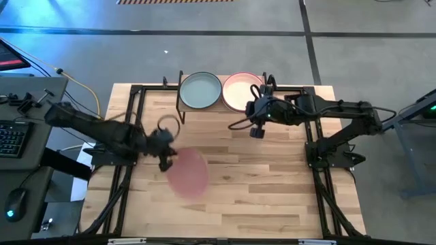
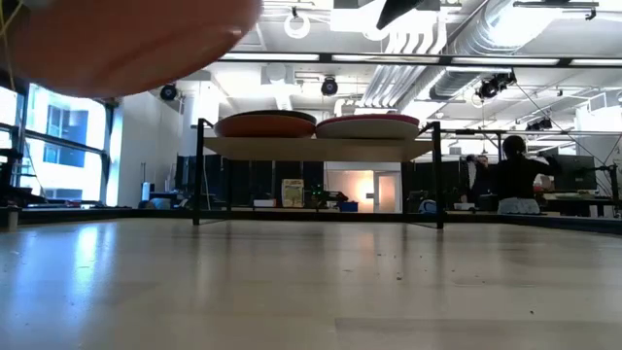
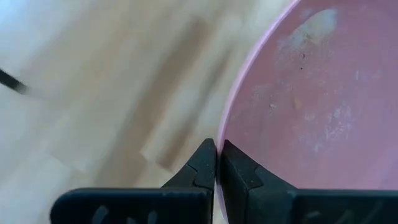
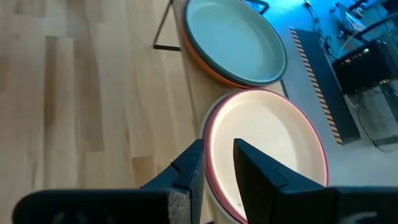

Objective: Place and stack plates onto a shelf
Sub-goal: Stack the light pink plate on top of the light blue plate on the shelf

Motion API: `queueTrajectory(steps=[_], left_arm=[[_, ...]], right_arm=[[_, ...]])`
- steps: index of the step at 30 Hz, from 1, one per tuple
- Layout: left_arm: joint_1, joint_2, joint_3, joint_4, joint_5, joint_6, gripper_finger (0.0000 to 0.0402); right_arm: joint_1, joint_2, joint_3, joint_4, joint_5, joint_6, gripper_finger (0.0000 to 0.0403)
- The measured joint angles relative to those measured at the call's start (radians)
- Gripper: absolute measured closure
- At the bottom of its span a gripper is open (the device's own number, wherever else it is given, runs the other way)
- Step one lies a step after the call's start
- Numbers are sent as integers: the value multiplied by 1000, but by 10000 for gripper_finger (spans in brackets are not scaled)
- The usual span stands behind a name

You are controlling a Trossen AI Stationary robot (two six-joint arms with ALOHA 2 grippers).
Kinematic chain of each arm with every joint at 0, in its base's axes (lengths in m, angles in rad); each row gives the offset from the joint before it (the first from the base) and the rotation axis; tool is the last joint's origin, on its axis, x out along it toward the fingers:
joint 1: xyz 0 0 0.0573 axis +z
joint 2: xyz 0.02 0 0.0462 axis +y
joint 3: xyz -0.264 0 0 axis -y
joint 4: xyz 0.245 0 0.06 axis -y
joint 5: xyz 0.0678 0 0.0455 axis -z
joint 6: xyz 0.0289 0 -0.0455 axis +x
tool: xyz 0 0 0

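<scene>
A pink plate (image 1: 189, 173) hangs over the middle of the table in my left gripper (image 1: 165, 158), which is shut on its rim. In the low view the plate (image 2: 117, 39) floats well above the tabletop. The shelf (image 2: 316, 148) stands at the far edge with two stacks on it. A pale teal plate (image 4: 233, 38) tops a terracotta one on the left, and a cream plate (image 4: 267, 140) with a magenta rim lies on a whitish one on the right. My right gripper (image 1: 259, 131) hovers open just in front of the cream stack, touching nothing. My left gripper pinches the pink plate's rim (image 3: 225, 127) on the plate's left side, one finger inside the rim and one outside. It reaches in from the table's left. The plate is lifted clear of the table and extends toward the table's right.
Black frame rails (image 1: 129, 122) run along both sides of the wooden tabletop, close to the arms' bases. A keyboard (image 1: 10, 136) and a mouse (image 1: 17, 201) lie off the table's left. A person (image 2: 515, 175) stands in the room far behind the shelf.
</scene>
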Motion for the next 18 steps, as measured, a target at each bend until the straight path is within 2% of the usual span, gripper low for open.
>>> queueTrajectory(steps=[11,18], left_arm=[[368,-89,115,14,-180,150,402],[593,-74,167,71,-150,238,401]], right_arm=[[-97,0,0,0,1,5,324],[-137,0,0,0,-3,5,324]])
